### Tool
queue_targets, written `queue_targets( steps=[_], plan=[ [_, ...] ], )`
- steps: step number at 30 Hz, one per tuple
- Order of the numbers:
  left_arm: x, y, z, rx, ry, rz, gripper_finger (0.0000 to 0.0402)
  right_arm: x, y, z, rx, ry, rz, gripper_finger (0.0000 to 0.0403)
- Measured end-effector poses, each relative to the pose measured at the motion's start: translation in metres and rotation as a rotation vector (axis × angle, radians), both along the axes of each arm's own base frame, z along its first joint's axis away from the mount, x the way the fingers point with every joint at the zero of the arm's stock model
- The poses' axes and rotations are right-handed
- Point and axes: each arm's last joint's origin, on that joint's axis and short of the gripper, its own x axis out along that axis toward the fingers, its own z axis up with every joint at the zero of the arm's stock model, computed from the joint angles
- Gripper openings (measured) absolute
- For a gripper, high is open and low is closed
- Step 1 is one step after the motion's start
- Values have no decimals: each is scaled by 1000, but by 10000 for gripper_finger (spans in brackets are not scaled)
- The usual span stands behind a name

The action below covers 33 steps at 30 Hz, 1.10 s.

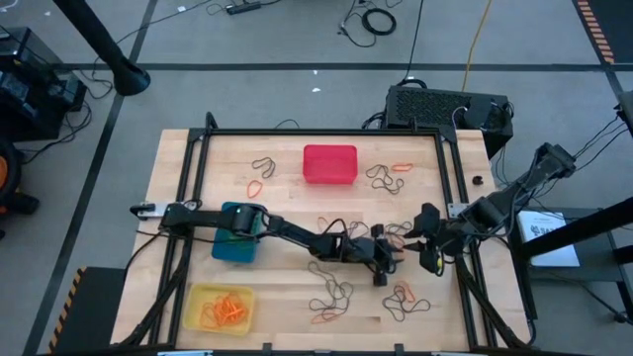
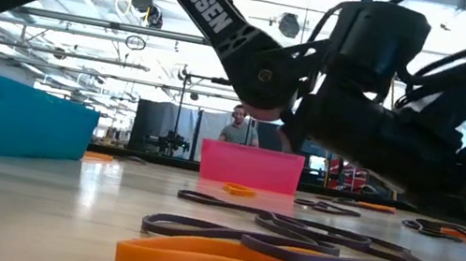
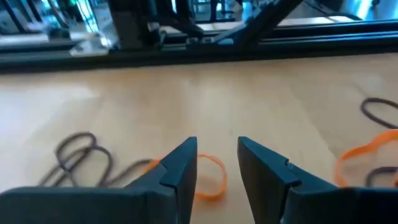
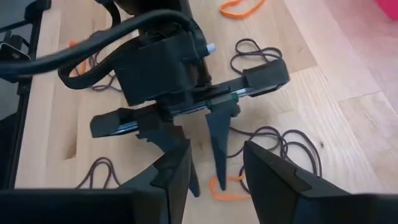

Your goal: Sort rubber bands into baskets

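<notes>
Rubber bands in orange and dark lie loose on the wooden table [image 1: 287, 198]. The red basket [image 1: 329, 163] stands at the far middle and the blue basket [image 1: 237, 245] at the left. The yellow basket [image 1: 220, 307], near left, holds orange bands. My left gripper [image 3: 217, 155] reaches across to the table's right half, open and low. An orange rubber band [image 3: 210, 179] lies flat just past and under its fingertips. The right wrist view shows that band [image 4: 227, 188] below the left gripper's fingers [image 4: 219, 146]. My right gripper [image 4: 216, 168] hangs open higher up, right of it, holding nothing.
Dark bands lie near the left gripper [image 3: 78, 149] and to its other side [image 3: 379, 112], beside another orange band [image 3: 360, 155]. More loose bands lie at the far side [image 1: 262, 163] and the near right [image 1: 331, 292]. Black frame rails [image 1: 198, 178] border the table. A person [image 2: 238, 129] stands far behind.
</notes>
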Motion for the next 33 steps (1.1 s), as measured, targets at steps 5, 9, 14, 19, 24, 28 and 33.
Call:
queue_targets(
  steps=[5, 9, 14, 19, 24, 28, 33],
  plan=[
    [-1, -2, -8, -71, 35, 12, 123, 0, 0, 0, -18, 1, 18, 141],
    [-1, 0, -15, -69, 47, 15, 123, 0, 0, 0, -22, 1, 21, 141],
    [-1, 3, -21, -64, 42, 34, 123, 1, 1, 0, -16, -6, 19, 141],
    [-1, 4, -22, -64, 42, 38, 121, 1, 1, 1, -3, -16, 13, 141],
    [-1, 4, -22, -62, 44, 42, 62, 2, 1, 1, 15, -16, -4, 141],
    [-3, -5, -10, -49, 44, 50, 10, 2, 1, 1, 29, -14, -17, 141],
    [-13, -30, 45, 123, 77, 42, 5, 1, 1, 1, 31, -13, -16, 141]
  ],
)
